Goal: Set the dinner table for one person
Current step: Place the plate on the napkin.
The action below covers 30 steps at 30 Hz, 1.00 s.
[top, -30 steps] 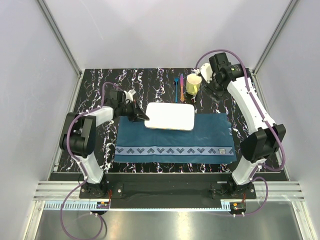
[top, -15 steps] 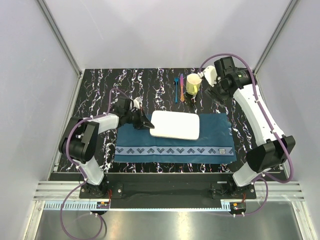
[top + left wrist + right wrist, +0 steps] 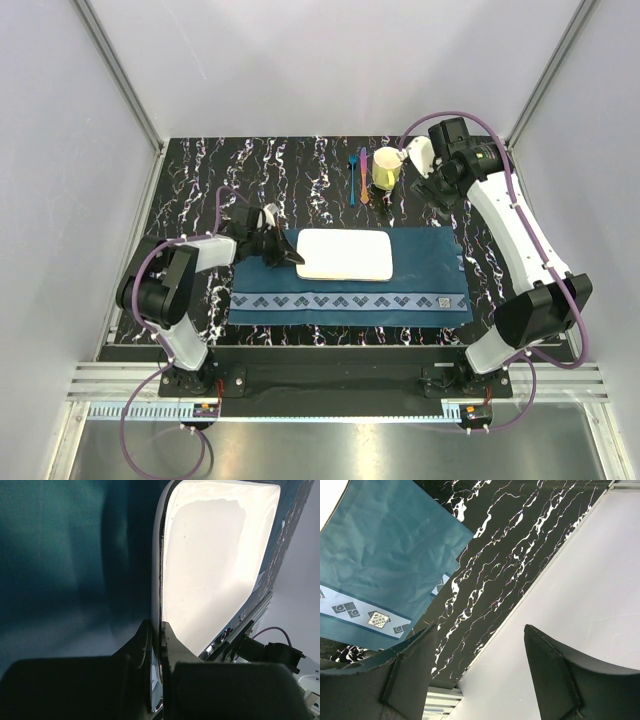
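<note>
A white rectangular plate lies on the teal-blue placemat, which is spread on the black marble-veined dinner table. My left gripper is shut on the plate's left rim. In the left wrist view its fingers pinch the plate's edge above the placemat. My right gripper is open and empty at the back right, just right of a yellow cup. In the right wrist view the jaws stand wide apart over the table.
A blue utensil and a pink and orange utensil lie behind the placemat, left of the cup. White walls close in the table on three sides. The placemat's right end shows in the right wrist view.
My left gripper has pulled the plate forward, fully onto the placemat. My right arm has drawn back a little to the right of the cup.
</note>
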Available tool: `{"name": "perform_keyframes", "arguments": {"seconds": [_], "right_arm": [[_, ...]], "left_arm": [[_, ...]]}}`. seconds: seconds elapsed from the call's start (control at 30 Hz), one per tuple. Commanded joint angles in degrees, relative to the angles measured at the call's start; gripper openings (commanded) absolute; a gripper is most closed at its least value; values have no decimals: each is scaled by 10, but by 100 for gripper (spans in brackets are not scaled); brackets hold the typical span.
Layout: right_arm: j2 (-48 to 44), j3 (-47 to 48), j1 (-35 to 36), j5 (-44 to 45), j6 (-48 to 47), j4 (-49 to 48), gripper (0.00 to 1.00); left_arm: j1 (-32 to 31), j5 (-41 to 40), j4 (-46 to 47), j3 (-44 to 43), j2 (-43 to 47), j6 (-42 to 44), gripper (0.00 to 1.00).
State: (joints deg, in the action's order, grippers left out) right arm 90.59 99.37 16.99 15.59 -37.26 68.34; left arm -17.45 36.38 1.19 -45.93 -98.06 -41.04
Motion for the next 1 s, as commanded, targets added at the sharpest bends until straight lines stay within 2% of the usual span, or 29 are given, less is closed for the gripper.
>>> {"name": "perform_keyframes", "arguments": {"seconds": [0.0,0.5,0.97], "right_arm": [[-24,-1,5,15,-3,-12,77],[-22,-6,5,20,-19,-11,77],[-26,-22,5,22,-12,-20,77]], "left_arm": [[-8,58,99,-12,49,-38,0],[-16,86,95,6,88,-83,0],[-43,70,159,77,123,-107,0]]}}
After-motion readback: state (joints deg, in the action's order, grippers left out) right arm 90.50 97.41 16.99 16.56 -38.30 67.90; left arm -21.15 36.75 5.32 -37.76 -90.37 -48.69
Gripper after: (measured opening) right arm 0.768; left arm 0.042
